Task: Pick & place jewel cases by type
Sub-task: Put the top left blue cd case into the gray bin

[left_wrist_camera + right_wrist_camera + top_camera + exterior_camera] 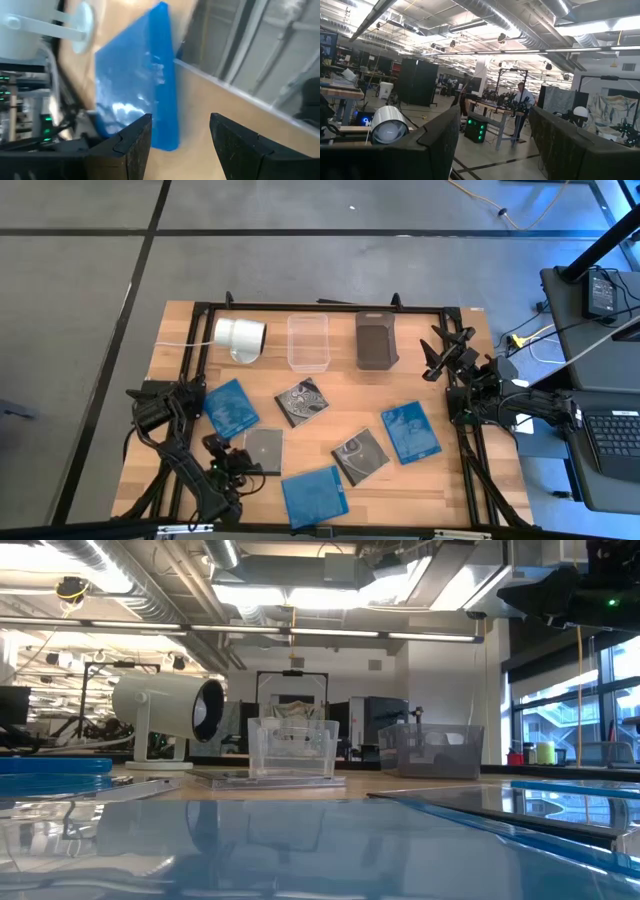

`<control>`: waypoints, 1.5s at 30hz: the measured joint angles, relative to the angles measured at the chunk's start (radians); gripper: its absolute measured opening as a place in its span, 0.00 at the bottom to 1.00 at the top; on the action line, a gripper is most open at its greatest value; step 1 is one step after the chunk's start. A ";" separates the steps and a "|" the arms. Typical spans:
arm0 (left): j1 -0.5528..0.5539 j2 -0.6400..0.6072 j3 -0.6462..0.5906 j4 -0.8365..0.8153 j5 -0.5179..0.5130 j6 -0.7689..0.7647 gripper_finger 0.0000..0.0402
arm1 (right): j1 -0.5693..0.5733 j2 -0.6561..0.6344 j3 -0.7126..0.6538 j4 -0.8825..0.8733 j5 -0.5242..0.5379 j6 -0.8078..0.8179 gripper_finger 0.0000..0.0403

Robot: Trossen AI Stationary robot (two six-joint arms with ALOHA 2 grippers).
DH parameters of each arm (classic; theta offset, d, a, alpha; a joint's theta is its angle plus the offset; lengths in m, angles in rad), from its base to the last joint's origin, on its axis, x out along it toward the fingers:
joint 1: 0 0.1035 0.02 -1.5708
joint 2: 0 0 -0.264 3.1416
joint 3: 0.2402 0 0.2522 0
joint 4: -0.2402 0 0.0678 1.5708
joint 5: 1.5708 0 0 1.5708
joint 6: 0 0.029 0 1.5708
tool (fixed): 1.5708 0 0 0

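Observation:
Six jewel cases lie flat on the wooden table. Three are blue: one at the left (pixel 231 405), one at the right (pixel 410 431) and one at the near edge (pixel 314 496). Two dark cases carry white swirls (pixel 302 402) (pixel 360 456), and a plain dark grey one (pixel 263 450) lies near my left gripper. My left gripper (pixel 213 443) (pixel 180 125) hovers open just short of the left blue case (pixel 140 85) and touches nothing. My right gripper (pixel 437 355) (pixel 495 120) waits open above the table's right far corner.
At the far edge stand a white cylinder on a stand (pixel 240 335), a clear bin (pixel 308 340) and a dark bin (pixel 376 340). A black frame (pixel 330 307) borders the table. A person (pixel 521 100) stands far off in the room.

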 joint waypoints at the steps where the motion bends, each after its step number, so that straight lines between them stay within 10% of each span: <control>1: 0.000 0.000 -0.006 0.026 0.010 0.016 0.49 | 0.000 0.000 0.000 0.000 0.000 0.000 0.60; 35: 0.027 -0.003 -0.160 0.079 0.088 0.182 0.48 | 0.000 0.000 0.000 0.000 0.000 -0.001 0.60; 45: 0.027 -0.003 -0.162 0.079 0.032 0.163 0.29 | 0.000 0.000 0.000 0.000 0.000 0.001 0.60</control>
